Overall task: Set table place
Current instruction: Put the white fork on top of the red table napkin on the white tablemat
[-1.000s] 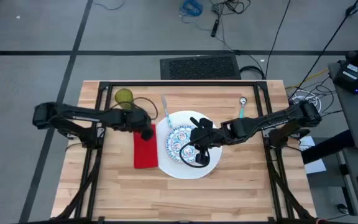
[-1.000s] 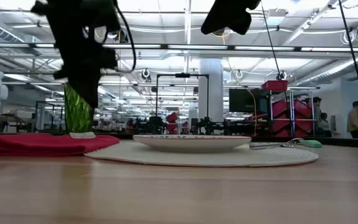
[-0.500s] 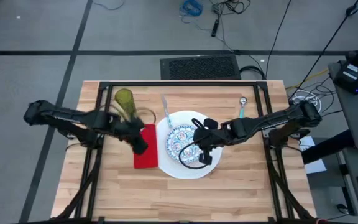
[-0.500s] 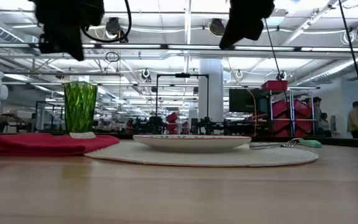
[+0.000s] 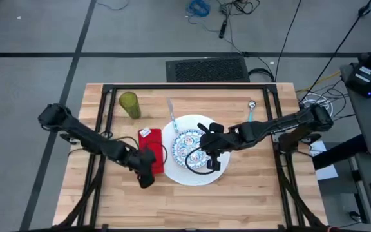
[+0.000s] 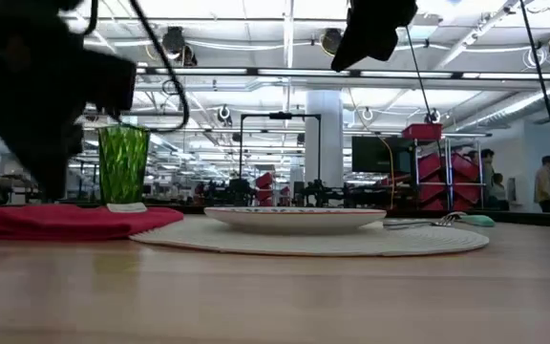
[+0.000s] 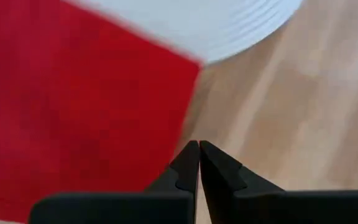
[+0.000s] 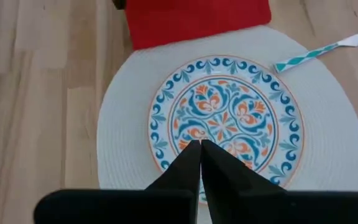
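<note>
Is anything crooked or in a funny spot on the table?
Yes. One teal-handled utensil lies slanted, with its handle end on the rim of the big white placemat instead of beside it. The spoon sits well away from the plate.

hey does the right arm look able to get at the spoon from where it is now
Probably yes. The right gripper hangs shut above the patterned plate; the spoon lies on bare table beside that arm, nothing on it.

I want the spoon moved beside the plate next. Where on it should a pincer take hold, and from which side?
Grip the spoon at the middle of its teal handle, coming straight down from above with the fingers across it. It lies flat on the table, bowl toward the far edge, so there is likely no room to get under it from the side. The right pincer, over the plate, is nearer.
</note>
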Robot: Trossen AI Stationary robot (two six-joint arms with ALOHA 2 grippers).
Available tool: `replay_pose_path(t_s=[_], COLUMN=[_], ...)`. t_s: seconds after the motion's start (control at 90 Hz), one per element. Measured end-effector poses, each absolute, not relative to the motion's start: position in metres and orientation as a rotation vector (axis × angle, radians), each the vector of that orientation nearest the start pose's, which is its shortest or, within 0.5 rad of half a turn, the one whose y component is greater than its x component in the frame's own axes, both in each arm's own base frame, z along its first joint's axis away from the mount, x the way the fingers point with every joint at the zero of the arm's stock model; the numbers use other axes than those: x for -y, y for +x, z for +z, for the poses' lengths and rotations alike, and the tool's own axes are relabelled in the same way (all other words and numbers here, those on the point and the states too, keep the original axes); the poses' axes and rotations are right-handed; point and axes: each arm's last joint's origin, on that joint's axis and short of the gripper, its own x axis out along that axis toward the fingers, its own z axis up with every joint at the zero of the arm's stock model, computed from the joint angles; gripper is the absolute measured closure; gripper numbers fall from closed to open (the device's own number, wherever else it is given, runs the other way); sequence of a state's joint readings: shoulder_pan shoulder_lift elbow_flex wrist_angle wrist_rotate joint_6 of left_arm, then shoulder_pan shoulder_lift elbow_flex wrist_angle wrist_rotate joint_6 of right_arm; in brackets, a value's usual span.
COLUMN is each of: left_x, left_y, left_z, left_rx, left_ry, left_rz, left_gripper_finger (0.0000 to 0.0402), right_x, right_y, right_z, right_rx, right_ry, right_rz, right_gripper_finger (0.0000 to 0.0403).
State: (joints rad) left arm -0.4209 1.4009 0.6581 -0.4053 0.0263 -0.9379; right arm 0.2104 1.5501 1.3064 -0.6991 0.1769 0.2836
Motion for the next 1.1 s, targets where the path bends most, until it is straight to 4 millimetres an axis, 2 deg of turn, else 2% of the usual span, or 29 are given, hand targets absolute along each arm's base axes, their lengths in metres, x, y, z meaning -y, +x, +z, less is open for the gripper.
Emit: replay_pose_path(t_s=[0.122,0.333,0.611,0.722,0.856,0.967,1.1], left_x=[0.096,0.098,0.097,0.09,0.079,0.066,0.05], left_y=[0.209,0.21,0.218,0.217,0.209,0.196,0.181], left_z=[0.143,0.149,0.192,0.213,0.241,0.254,0.266], left_rx=[-1.279,-1.288,-1.147,-1.034,-0.912,-0.831,-0.728], left_ry=[-0.597,-0.63,-0.735,-0.77,-0.728,-0.661,-0.545], left_rz=[0.155,0.104,0.023,0.082,0.053,0.118,0.232], left_gripper_finger=[0.0401,0.0401,0.0401,0.0401,0.0401,0.0402,0.0401], right_x=[-0.063,-0.063,-0.059,-0.049,-0.036,-0.027,-0.01], right_y=[0.317,0.317,0.318,0.32,0.32,0.314,0.296], right_z=[0.289,0.289,0.289,0.289,0.288,0.283,0.275], right_rx=[-0.92,-0.919,-0.917,-0.912,-0.933,-0.988,-1.112], right_ry=[0.081,0.081,0.104,0.19,0.342,0.48,0.693], right_rz=[-0.1,-0.101,-0.124,-0.182,-0.214,-0.351,-0.643], right_gripper_finger=[0.0403,0.0403,0.0403,0.0403,0.0403,0.0403,0.0402])
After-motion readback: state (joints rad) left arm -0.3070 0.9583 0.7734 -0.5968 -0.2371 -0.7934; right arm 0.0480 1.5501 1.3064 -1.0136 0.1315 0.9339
